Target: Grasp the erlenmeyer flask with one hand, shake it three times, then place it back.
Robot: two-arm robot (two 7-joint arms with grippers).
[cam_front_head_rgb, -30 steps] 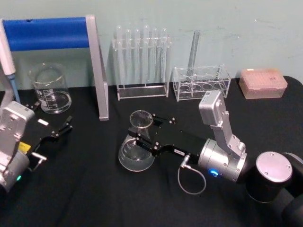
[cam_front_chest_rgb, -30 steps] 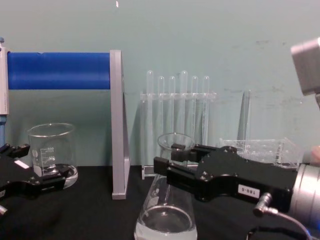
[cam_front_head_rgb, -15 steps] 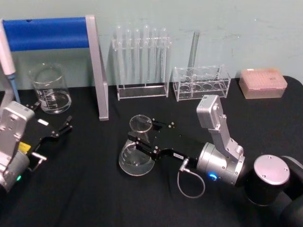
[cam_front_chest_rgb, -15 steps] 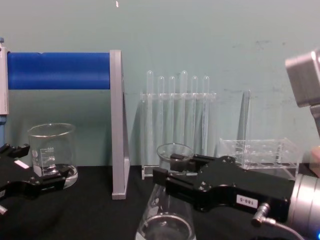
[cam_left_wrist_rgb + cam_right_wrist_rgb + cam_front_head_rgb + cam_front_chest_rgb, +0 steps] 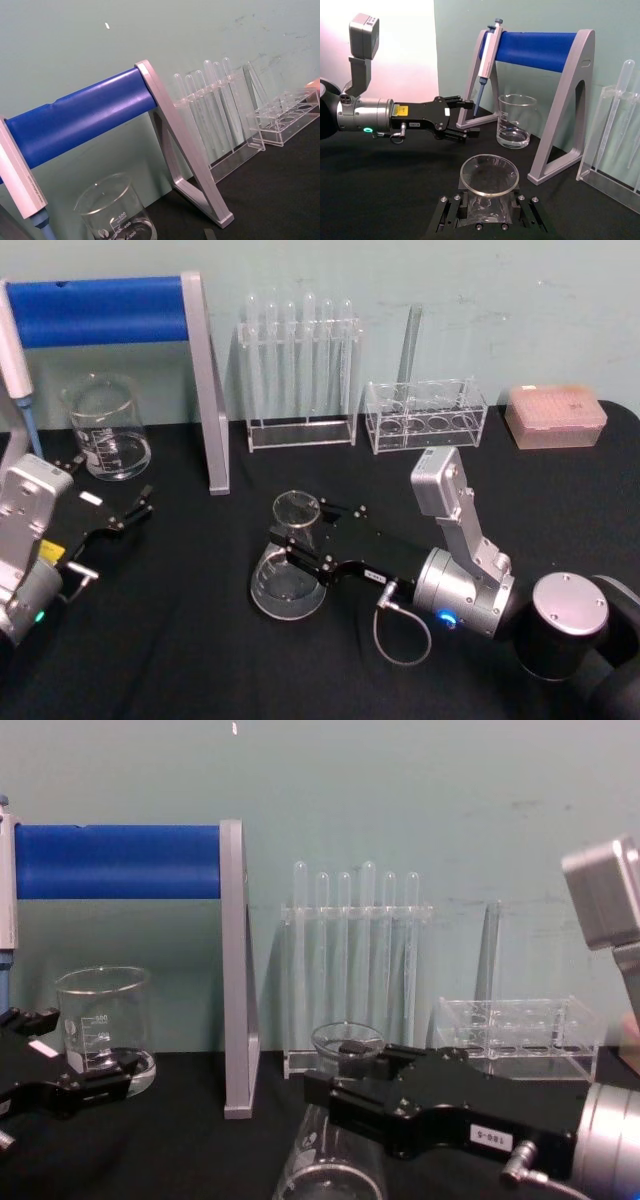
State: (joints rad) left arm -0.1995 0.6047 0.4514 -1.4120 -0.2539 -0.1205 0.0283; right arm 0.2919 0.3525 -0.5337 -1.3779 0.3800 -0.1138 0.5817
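My right gripper, black and boxy, is clamped around the neck of the clear glass conical flask, which is being lowered near the middle of the black table. I judge the grasp made, but can't tell whether any shaking is done. My left gripper rests open by the glass beaker.
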